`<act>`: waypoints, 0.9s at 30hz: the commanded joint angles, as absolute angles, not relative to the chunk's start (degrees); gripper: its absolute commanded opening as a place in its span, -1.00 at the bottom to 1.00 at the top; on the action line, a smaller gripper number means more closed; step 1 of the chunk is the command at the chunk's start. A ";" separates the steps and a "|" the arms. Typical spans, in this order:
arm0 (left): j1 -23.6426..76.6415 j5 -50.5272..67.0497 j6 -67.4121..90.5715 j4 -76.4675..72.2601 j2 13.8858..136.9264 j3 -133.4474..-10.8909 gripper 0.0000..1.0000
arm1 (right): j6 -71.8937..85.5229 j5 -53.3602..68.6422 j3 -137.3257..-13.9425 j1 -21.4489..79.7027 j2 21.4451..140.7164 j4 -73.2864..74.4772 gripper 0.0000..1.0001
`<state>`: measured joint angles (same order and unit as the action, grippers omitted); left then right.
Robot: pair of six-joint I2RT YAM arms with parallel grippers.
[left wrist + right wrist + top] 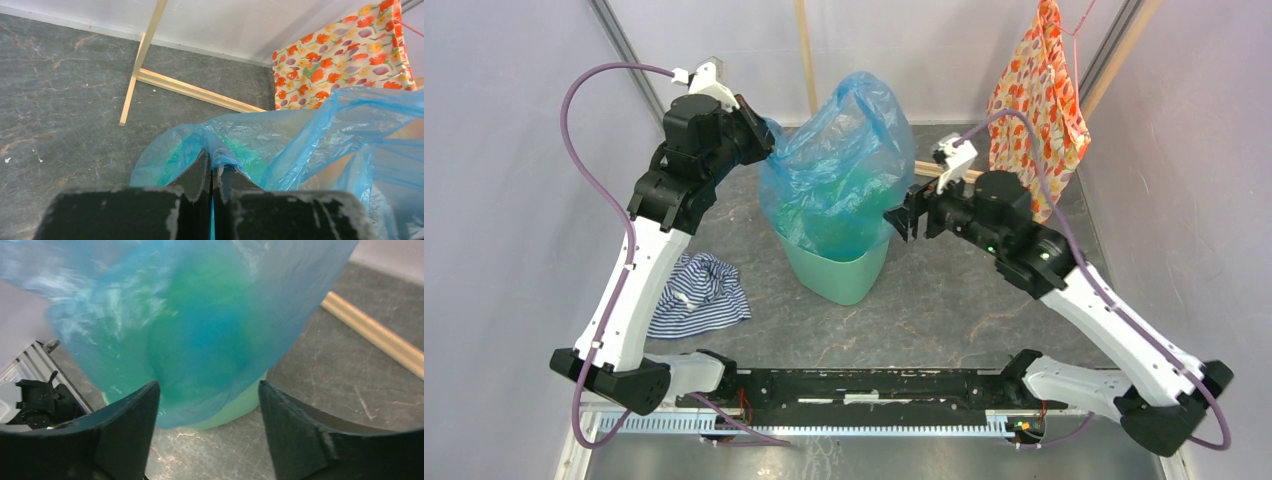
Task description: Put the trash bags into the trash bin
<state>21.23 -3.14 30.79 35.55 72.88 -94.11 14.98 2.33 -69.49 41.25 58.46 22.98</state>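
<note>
1. Here, pinches an edge of the trash bag [839,170] in the left tool [759,135], clamped tight, to hang it over the trash bin [839,275].
2. Holds the right tool [904,222] spread wide beside it, gripping nothing, likely ready to grasp the bag.

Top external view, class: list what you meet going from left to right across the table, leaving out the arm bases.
striped cloth → left gripper → trash bag → right gripper → floral fabric. The bin overlaps the bag, so it is left out.
</note>
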 commanded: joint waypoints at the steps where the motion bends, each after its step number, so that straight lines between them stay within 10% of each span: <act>1: 20.92 -0.26 32.96 33.11 71.59 -93.89 -0.96 | 17.31 3.83 -66.89 41.58 61.79 10.07 0.39; 7: 20.96 3.42 34.26 31.30 71.70 -92.55 -0.96 | 18.10 3.45 -67.80 44.22 68.71 6.01 -0.37; 15: 20.98 3.73 35.82 29.05 70.27 -88.25 -0.96 | 10.81 -5.70 -69.09 49.32 74.64 10.88 -0.65; 27: 20.99 5.21 39.96 22.05 67.04 -79.41 -0.96 | 8.80 -10.52 -70.58 49.50 69.54 15.60 0.33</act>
